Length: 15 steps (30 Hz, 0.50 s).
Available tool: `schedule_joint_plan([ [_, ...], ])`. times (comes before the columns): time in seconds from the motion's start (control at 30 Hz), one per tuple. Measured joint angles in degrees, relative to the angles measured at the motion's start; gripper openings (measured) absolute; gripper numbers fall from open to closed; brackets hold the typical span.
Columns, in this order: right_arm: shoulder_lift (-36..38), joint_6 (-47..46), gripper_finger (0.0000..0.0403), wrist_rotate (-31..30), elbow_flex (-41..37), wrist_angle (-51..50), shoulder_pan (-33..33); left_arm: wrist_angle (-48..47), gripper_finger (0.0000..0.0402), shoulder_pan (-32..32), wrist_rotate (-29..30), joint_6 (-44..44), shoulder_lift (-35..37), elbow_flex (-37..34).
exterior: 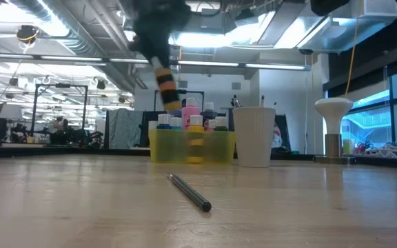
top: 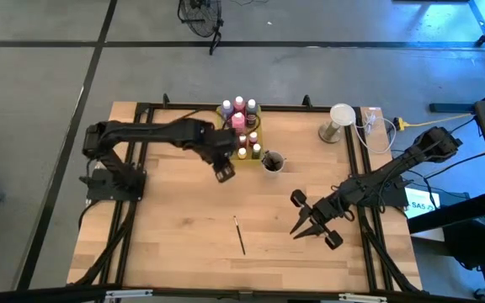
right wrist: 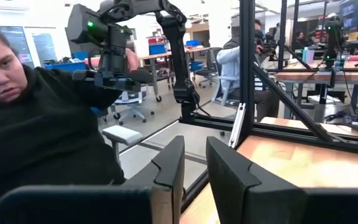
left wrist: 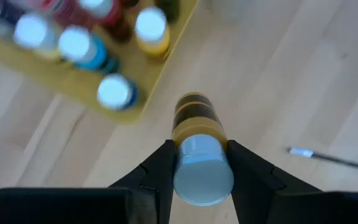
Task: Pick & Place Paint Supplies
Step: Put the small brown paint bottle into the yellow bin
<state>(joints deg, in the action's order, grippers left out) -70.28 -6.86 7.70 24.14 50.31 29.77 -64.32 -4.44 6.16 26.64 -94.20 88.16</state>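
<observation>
Left gripper [left wrist: 199, 163] jaws pinch yellow bottle [left wrist: 197, 140] by its cap; may slip near crowded tray [top: 257, 145]; right gripper [right wrist: 194, 163] jaws narrow, empty.

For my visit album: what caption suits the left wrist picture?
Left hand grips a yellow paint bottle beside the yellow tray of bottles.
</observation>
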Motion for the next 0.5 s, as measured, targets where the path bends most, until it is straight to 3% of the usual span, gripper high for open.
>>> schedule_joint_plan([
  [0.2, -0.01, 0.16, 0.0071, -0.02, 0.02, -1.47, 0.01, 2.96, 0.0115, -5.70, -4.15, -6.99, -3.97, 2.33],
  [0.33, -0.01, 0.25, 0.0071, -0.04, 0.02, -2.30, 0.01, -1.58, 0.0115, -7.71, -4.15, -11.54, -8.77, 10.72],
  [0.5, -0.01, 0.25, 0.0071, -0.04, 0.02, -3.97, 0.01, -15.26, 0.0115, -9.12, -0.56, -14.00, -16.08, 23.99],
])
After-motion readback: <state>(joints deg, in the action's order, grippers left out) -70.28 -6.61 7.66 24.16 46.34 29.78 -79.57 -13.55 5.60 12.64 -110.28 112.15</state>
